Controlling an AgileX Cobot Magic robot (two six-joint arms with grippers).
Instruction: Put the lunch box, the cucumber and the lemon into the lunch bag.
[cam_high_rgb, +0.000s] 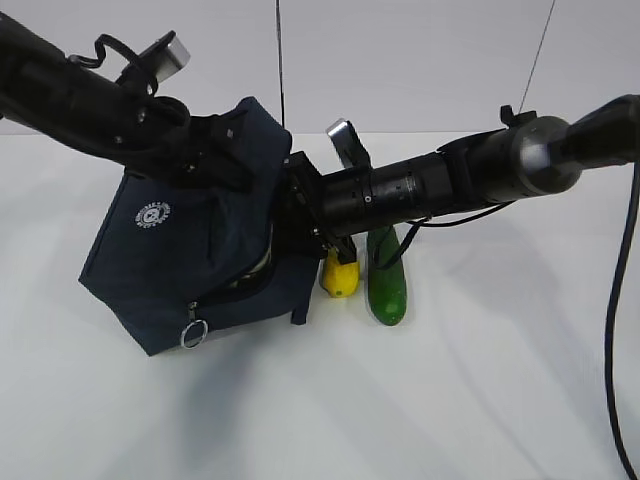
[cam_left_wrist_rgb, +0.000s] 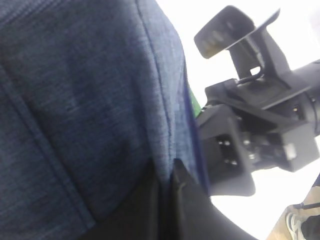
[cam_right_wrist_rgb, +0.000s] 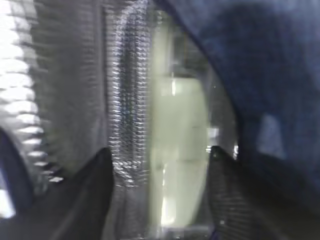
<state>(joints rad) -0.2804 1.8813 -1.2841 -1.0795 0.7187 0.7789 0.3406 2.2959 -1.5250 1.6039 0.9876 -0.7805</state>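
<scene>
The boxy dark navy fabric lunch bag (cam_high_rgb: 190, 250) fills the left centre of the exterior view, tipped on the white table (cam_high_rgb: 450, 400), its silver ring pull (cam_high_rgb: 193, 333) low on the front. The left gripper (cam_left_wrist_rgb: 167, 180) is clenched on the bag's fabric at upper left. The right gripper (cam_right_wrist_rgb: 160, 165) reaches into the bag's silver-lined mouth, jaws set around the clear lunch box with its pale sage-green lid (cam_right_wrist_rgb: 177, 150). Right of the bag, the dark green smooth cucumber (cam_high_rgb: 385, 280) lies beside the small bright yellow lemon (cam_high_rgb: 340, 275).
</scene>
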